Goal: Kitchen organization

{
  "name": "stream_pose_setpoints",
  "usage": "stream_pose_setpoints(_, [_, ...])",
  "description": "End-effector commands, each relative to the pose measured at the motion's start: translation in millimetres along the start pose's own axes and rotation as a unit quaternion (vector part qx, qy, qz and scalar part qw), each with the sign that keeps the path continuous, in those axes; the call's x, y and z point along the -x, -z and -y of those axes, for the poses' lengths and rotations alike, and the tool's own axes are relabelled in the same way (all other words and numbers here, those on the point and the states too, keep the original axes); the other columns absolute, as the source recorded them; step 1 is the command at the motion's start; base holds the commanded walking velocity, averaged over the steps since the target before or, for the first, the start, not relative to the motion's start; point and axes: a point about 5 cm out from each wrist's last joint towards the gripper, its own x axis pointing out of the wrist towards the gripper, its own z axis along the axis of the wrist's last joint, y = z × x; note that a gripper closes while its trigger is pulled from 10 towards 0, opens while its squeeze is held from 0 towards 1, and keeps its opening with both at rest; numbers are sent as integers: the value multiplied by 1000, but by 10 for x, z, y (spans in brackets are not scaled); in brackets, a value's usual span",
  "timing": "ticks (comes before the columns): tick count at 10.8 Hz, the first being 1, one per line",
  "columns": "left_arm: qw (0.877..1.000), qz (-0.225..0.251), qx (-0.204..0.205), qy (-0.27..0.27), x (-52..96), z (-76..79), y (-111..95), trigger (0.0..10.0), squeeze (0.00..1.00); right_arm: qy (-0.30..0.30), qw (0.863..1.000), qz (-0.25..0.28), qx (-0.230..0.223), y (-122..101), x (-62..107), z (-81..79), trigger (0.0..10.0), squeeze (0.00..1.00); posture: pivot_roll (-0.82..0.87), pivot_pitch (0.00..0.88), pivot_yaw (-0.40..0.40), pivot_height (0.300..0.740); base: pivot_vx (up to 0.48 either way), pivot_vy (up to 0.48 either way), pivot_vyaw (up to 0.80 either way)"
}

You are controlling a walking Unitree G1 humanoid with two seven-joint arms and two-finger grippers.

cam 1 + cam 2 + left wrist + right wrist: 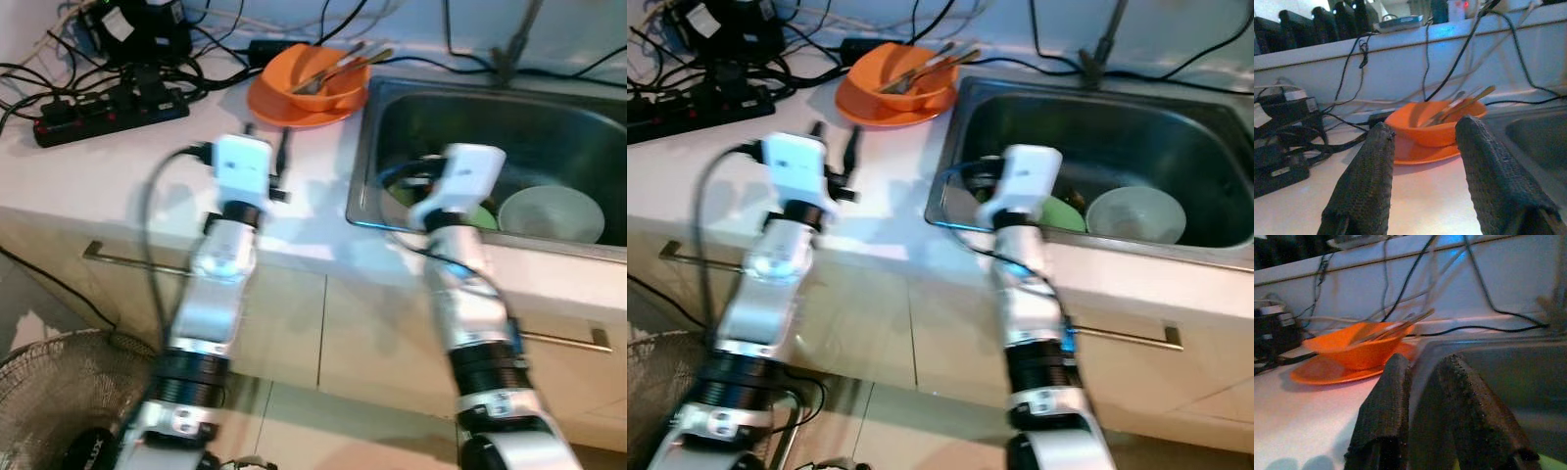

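Note:
An orange bowl (315, 80) with several utensils in it rests on an orange plate (284, 110) at the back of the white counter (118, 176), just left of the steel sink (392, 117). My left gripper (266, 144) hovers over the counter in front of the bowl (1435, 128). It is open (1422, 129) and holds nothing. My right gripper (1424, 364) hangs over the sink's left rim with a narrow gap between its fingertips and nothing in it. Inside the sink lie a white bowl (549, 213) and something green (1058, 212).
A black power strip (108, 113) and tangled cables (147, 49) crowd the counter's back left. The faucet (509, 49) rises behind the sink. Cabinet fronts with bar handles (118, 257) run below the counter. A floor fan (59, 392) stands at the lower left.

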Motion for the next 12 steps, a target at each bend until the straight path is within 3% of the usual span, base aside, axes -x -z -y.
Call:
stream_pose_setpoints(1, [1000,13,8,18,0,93,-48,10000,0,15,1000,-4,3,4,-3,88,10000,0,47,80,12,740,0,0,0])
stream_pose_setpoints(3, [1000,11,13,19,-3,98,-47,10000,0,17,1000,-7,-10,8,-4,89,10000,0,46,81,13,740,0,127,0])
stream_pose_setpoints(4, [1000,10,10,20,-5,98,-46,10000,0,21,1000,-10,-14,15,-7,99,10000,0,46,80,13,740,0,386,-800])
stream_pose_setpoints(9, [1000,8,7,17,-10,82,-38,10000,0,25,1000,-8,-12,17,-6,111,10000,0,48,81,14,740,0,388,0])
stream_pose_setpoints(12, [1000,7,-2,28,-14,117,-30,10000,0,30,999,-10,-13,23,-12,121,10000,0,48,76,16,740,0,0,0])
